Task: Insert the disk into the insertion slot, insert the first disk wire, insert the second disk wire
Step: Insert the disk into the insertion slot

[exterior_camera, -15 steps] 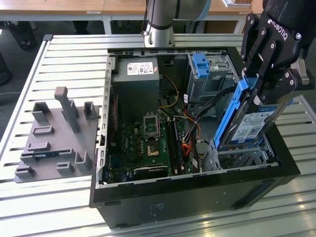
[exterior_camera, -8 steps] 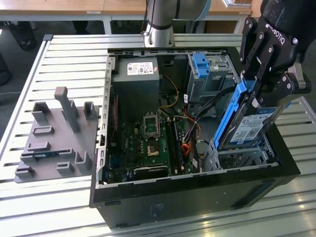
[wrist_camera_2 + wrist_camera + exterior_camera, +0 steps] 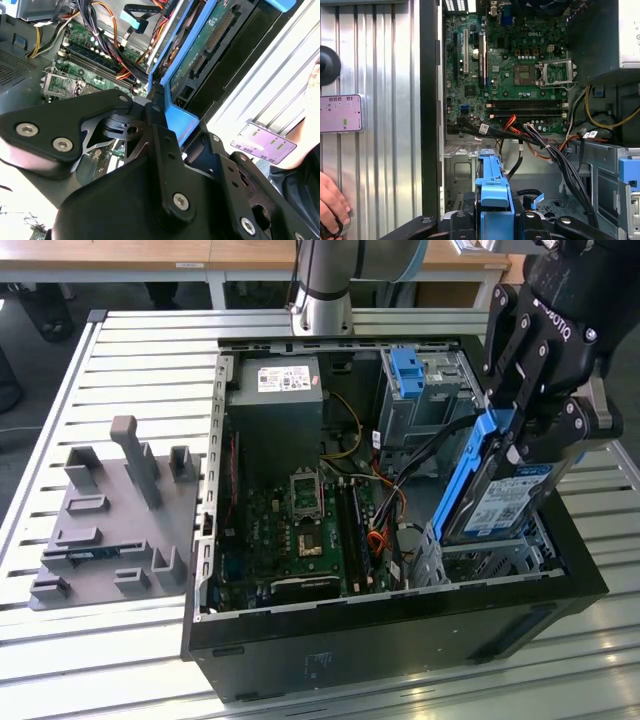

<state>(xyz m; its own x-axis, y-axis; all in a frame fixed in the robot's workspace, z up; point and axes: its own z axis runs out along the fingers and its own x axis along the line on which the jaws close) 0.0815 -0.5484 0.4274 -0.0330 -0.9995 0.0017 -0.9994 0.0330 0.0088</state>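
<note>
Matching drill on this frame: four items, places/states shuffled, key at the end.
1 disk
2 insertion slot
3 grey fixture plate
4 power supply

A on the slatted table, outside the case
B tilted, clamped in the gripper
C low cage in the case, beneath the disk
D flat in the case, white label up

Pairs: 1-B, 2-C, 3-A, 4-D

Lower end of the disk (image 3: 497,502) is sitting behind the wall of the insertion slot (image 3: 492,562), depth unreadable. Body of the claw (image 3: 512,430) is getting cropped at the exterior view's right edge. A hand (image 3: 331,204) is running off the first wrist view's edge.
</note>
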